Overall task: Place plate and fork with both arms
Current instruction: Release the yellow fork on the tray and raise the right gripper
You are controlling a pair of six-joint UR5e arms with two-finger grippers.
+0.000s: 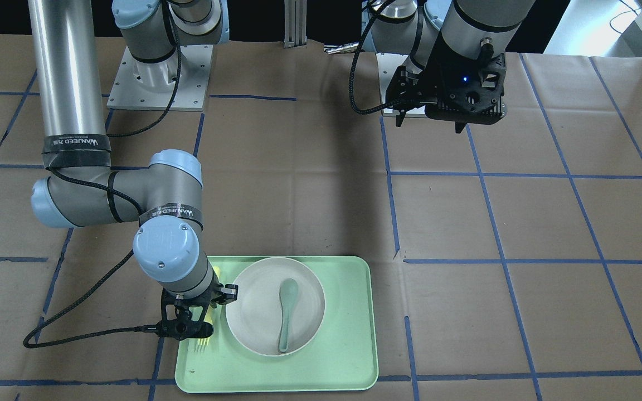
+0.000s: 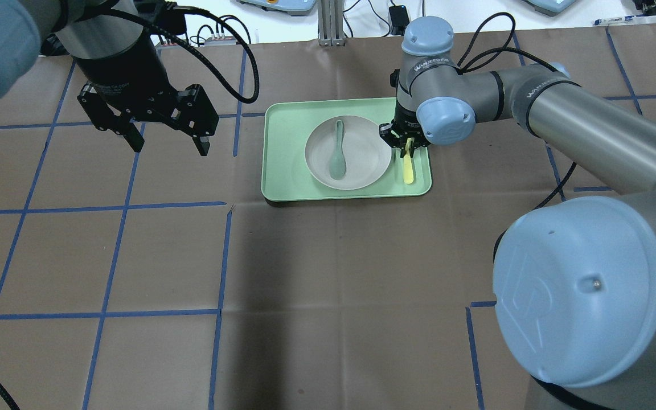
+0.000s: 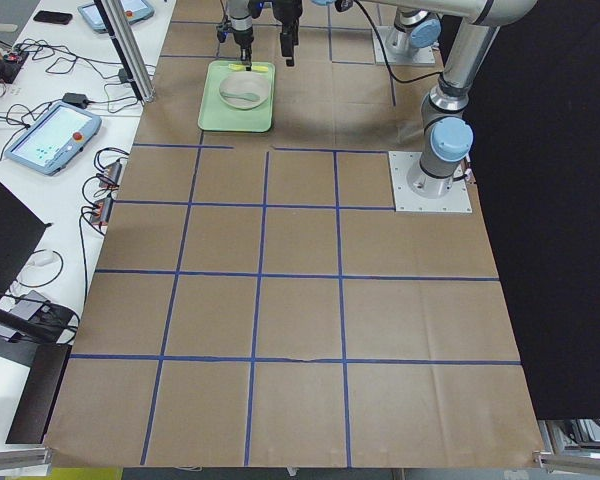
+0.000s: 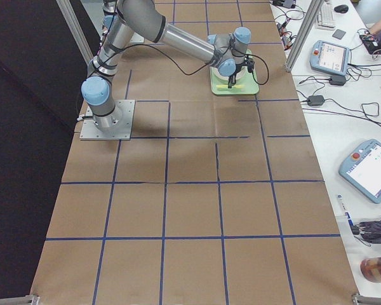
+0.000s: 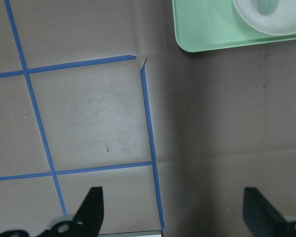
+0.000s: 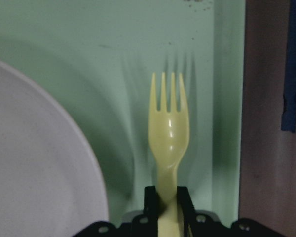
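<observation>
Right gripper (image 2: 406,148) is clamped on the handle of the fork (image 6: 168,133). I see the fork running along the bare strip of the tray (image 2: 282,148), just beside the plate (image 2: 368,160); I can't tell whether its tines touch the tray. The plate sits on the tray with a spoon (image 2: 337,151) in it. Left gripper (image 2: 168,145) hangs with its jaws spread wide over the table (image 2: 134,256), well apart from the tray.

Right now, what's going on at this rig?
The right gripper is shut on the handle of a slim pale yellow plastic fork, low over a rectangular light green tray, beside a round off-white plate that holds a grey-green spoon. The left gripper hangs open above the brown paper-covered table, apart from the tray, holding nothing.
</observation>
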